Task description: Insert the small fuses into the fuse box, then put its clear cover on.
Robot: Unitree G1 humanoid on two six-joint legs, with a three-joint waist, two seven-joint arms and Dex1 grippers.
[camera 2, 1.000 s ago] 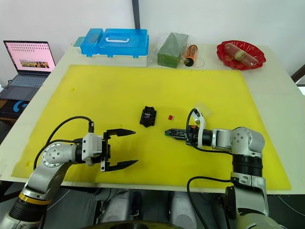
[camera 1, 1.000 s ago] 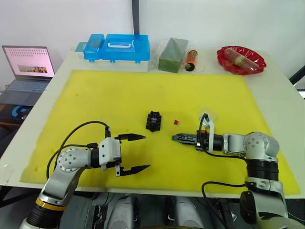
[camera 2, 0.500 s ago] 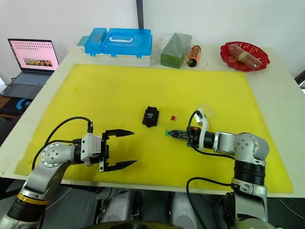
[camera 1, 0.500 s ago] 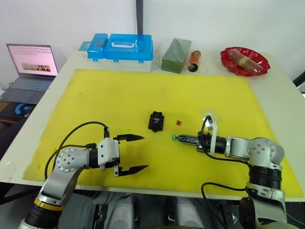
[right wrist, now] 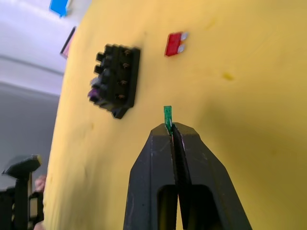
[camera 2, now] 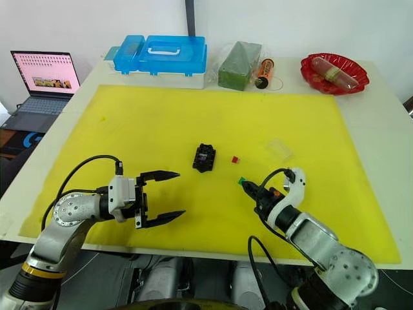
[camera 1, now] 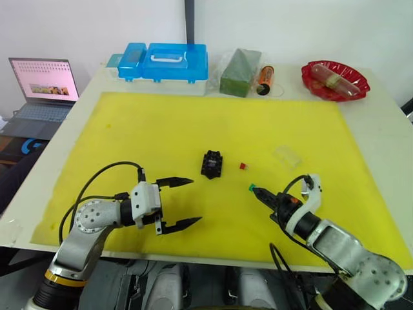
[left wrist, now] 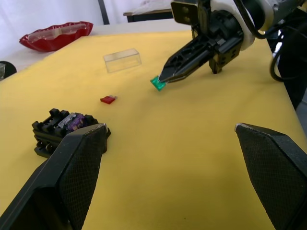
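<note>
Head view: we saw the left end effector [camera 1: 182, 201] spread open over the yellow mat [camera 1: 161, 129], and the fuse box [camera 1: 211, 164] mid-mat with the red fuse [camera 1: 243, 166] just beside it.
Left wrist view: we saw the clear cover [left wrist: 122, 60] lying beyond the red fuse.
Right wrist view: we saw the right end effector [right wrist: 171, 128] pinching the green fuse [right wrist: 167, 115] near the fuse box.

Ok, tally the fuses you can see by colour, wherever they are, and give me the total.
Green fuse, pinched in the right gripper: 1
Red fuse, lying on the yellow mat: 1
Purplish fuse, seated in the fuse box: 1
Total: 3
</note>
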